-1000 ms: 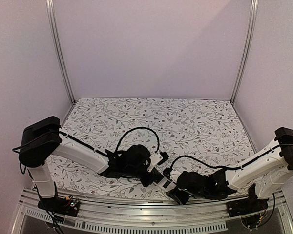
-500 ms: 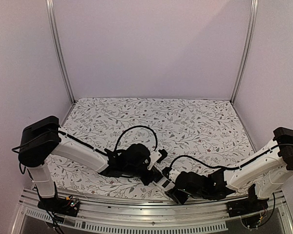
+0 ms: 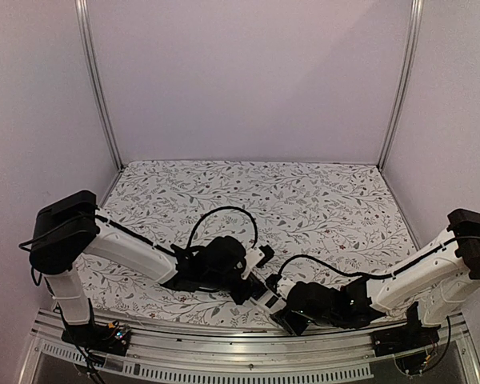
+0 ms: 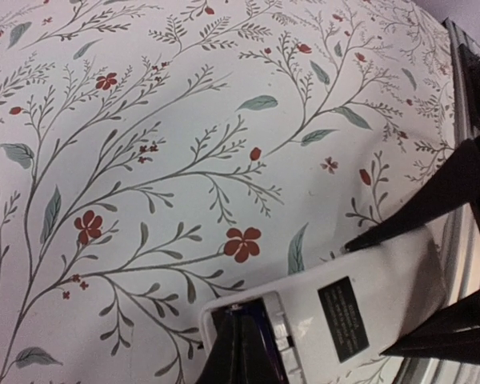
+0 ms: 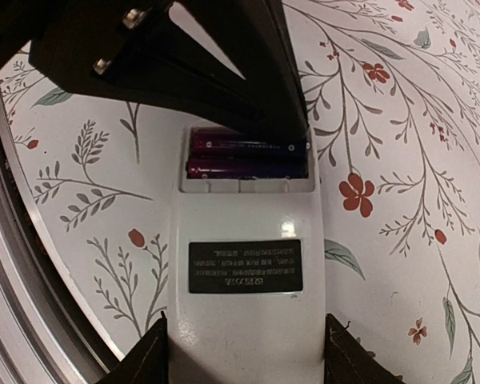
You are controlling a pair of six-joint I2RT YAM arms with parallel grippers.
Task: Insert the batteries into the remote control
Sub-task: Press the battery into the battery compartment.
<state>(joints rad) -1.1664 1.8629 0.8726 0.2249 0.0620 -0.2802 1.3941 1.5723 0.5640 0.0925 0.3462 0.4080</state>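
A white cloth [image 3: 320, 200] with red flowers and green leaves lies flat. Plain pale walls [image 3: 248, 80] stand on three sides of it.

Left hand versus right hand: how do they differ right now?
The left hand is pinched shut, its tips at the two dark purplish batteries; the right hand stands wider, clamping the flat white remote control by its sides. The left hand is at the battery end, the right hand at the labelled end. Both are black and two-fingered.
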